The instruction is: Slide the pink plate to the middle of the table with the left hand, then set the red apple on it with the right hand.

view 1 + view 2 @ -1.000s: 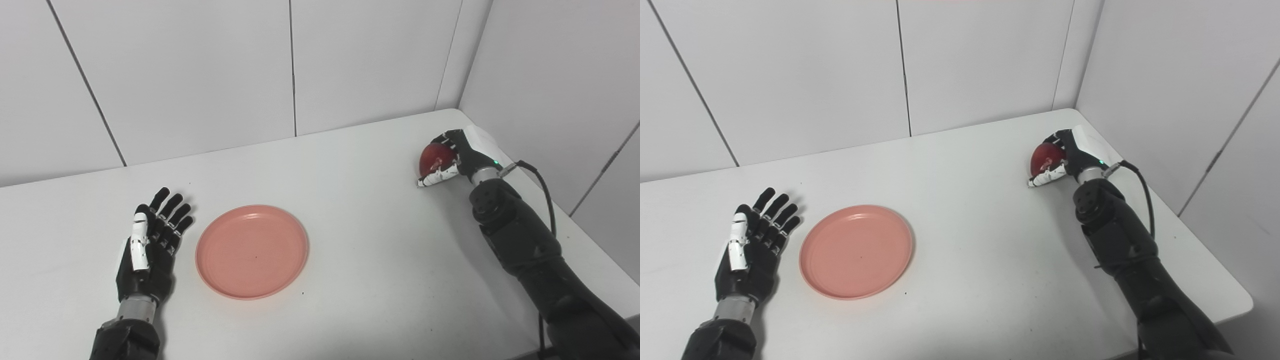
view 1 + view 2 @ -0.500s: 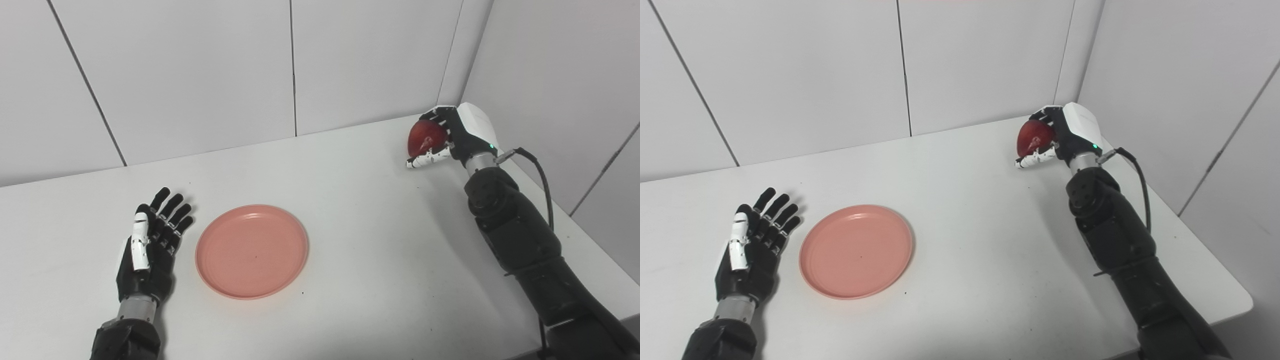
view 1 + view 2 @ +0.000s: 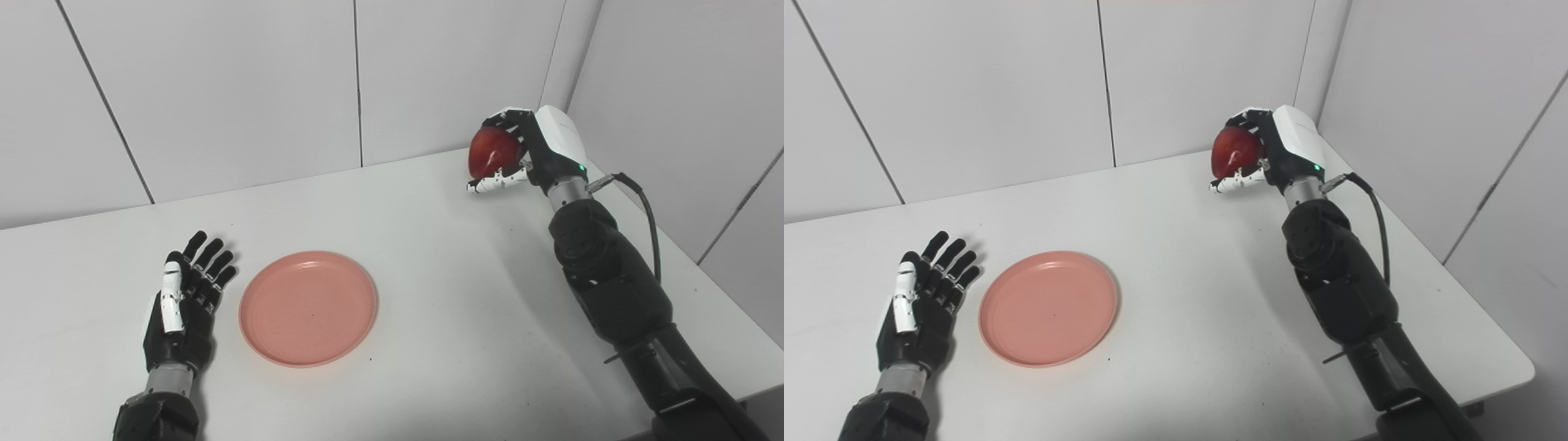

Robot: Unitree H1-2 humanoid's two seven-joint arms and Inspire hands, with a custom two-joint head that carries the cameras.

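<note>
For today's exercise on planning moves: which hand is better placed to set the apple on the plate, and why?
The right hand. It is shut on the red apple, raised above the table's far right. The left hand lies open and empty beside the pink plate, which has nothing on it.

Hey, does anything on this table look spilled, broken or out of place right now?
Nothing stands out. The pink plate lies flat and bare beside the open left hand, and the right hand holds the red apple above the table.
</note>
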